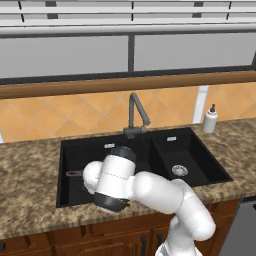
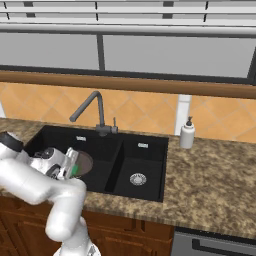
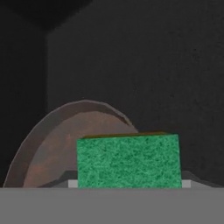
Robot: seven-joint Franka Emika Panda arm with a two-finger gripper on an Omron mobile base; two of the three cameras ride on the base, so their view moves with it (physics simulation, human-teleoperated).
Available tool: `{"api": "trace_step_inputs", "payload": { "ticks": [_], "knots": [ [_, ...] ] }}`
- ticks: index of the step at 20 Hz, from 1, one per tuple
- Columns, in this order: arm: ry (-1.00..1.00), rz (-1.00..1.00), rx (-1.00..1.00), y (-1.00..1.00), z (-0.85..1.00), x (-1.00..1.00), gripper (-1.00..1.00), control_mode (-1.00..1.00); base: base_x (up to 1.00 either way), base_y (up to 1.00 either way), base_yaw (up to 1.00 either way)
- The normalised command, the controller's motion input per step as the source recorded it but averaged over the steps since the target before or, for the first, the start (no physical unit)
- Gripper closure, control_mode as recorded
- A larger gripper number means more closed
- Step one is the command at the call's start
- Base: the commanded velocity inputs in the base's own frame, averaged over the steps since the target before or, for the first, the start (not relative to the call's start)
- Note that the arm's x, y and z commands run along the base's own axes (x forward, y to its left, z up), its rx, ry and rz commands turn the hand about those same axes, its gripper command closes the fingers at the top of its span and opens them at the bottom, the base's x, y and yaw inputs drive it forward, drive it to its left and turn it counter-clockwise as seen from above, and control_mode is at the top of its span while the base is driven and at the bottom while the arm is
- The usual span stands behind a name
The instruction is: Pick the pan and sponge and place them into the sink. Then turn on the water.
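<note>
**Sponge Held Over the Pan in the Wide Basin**

The white arm reached down into the wide left basin of the black double sink [image 1: 70,150], which was set into a speckled brown granite worktop [image 1: 30,165]. In the right base view the claw [image 2: 73,169] sat low inside that basin, with a spot of green between its parts. The hand view showed the green sponge [image 3: 129,161] directly in front of the camera, its yellowish underside seen as a thin edge along the top, with pale tabs at both lower corners of it; the claw appeared closed on the sponge at a middling width.

The pan [image 3: 52,144] lay beyond the sponge in the hand view, its round brown bowl and grey rim partly covered by the sponge. In the right base view the pan [image 2: 84,162] rested in the wide basin just beside the claw, and in the left base view its thin handle [image 1: 74,173] projected from behind the arm toward the basin's left wall.

The narrower right basin held a round silver drain [image 1: 179,170]. A dark grey gooseneck faucet [image 1: 136,112] stood behind the divider between the basins. A white soap dispenser [image 1: 210,120] stood on the worktop near the sink's far right corner, before the orange tiled wall [image 1: 65,117].
</note>
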Motion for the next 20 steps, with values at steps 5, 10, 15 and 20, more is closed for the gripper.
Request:
{"api": "trace_step_inputs", "payload": {
  "ticks": [5, 10, 15, 20],
  "knots": [
    [-0.10, 0.00, 0.03, 0.03, 0.05, 0.37, -1.00, -1.00, 0.00, 0.00, 0.00],
    [0.01, 0.02, 0.18, -0.01, 0.85, 0.13, -1.00, -1.00, 0.00, 0.00, 0.00],
    [0.03, 0.00, 0.03, 0.32, 0.93, -0.01, -1.00, -1.00, 0.00, 0.00, 0.00],
    [0.00, -0.04, -0.01, 0.70, 0.95, -0.12, -1.00, -1.00, 0.00, 0.00, 0.00]
  ]
}}
